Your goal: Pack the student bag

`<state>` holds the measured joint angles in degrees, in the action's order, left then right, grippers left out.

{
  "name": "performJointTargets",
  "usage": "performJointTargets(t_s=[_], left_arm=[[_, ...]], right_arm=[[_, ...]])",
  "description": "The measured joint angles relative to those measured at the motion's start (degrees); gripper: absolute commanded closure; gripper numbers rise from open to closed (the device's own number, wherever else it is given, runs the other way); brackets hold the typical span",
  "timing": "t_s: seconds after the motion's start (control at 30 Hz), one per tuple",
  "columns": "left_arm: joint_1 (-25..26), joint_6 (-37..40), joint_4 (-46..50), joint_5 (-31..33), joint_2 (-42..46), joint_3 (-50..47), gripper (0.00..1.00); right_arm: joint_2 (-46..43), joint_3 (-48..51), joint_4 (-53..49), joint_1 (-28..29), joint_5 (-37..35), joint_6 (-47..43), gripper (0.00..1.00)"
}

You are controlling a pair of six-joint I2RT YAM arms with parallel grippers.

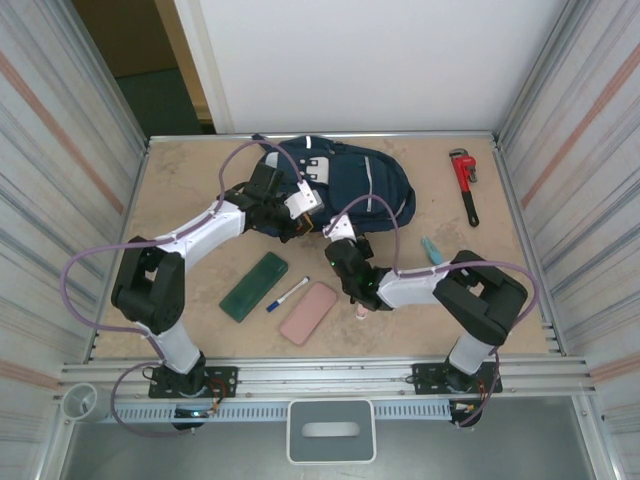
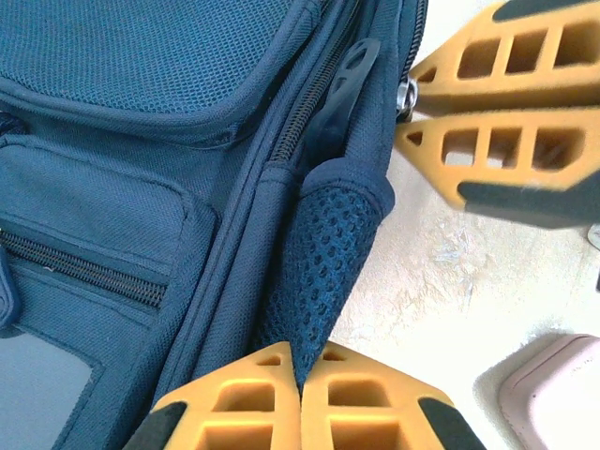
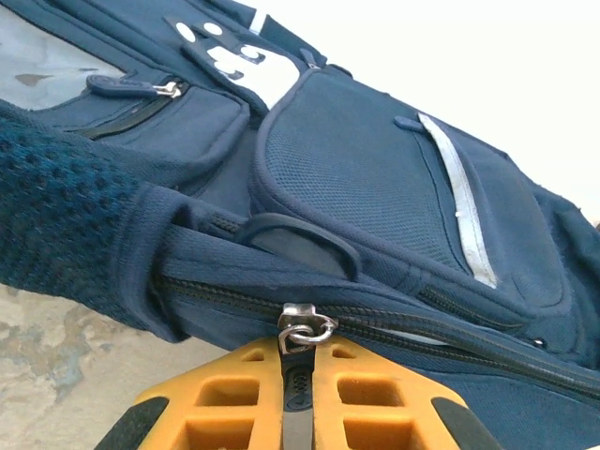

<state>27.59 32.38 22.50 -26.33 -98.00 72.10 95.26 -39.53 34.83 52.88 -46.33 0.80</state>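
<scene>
Bag (image 1: 370,185) is lying at 12 o'clock on the worktop (image 1: 200,190). I'm clenching my left end effector (image 2: 300,361) on its mesh pocket (image 2: 323,253). My right end effector (image 3: 296,366), at the bag's 6 o'clock edge, is grasping the zipper pull (image 3: 304,330).

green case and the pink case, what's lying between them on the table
A white pen with a blue end lies slantwise on the table between the green case and the pink case, seen in the top external view.
</scene>
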Motion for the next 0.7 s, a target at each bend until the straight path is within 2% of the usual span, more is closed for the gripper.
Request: performJointTargets(t_s=[0.37,0.7], left_arm=[[0.0,2.9,0.0,1.0,0.0,0.0,1.00],[-0.1,3.8,-0.1,1.1,0.0,0.0,1.00]], right_arm=[[-12.0,6.5,-6.9,-12.1,20.5,2.7,1.00],[-17.8,7.2,-13.9,-24.0,41.2,7.0,1.00]])
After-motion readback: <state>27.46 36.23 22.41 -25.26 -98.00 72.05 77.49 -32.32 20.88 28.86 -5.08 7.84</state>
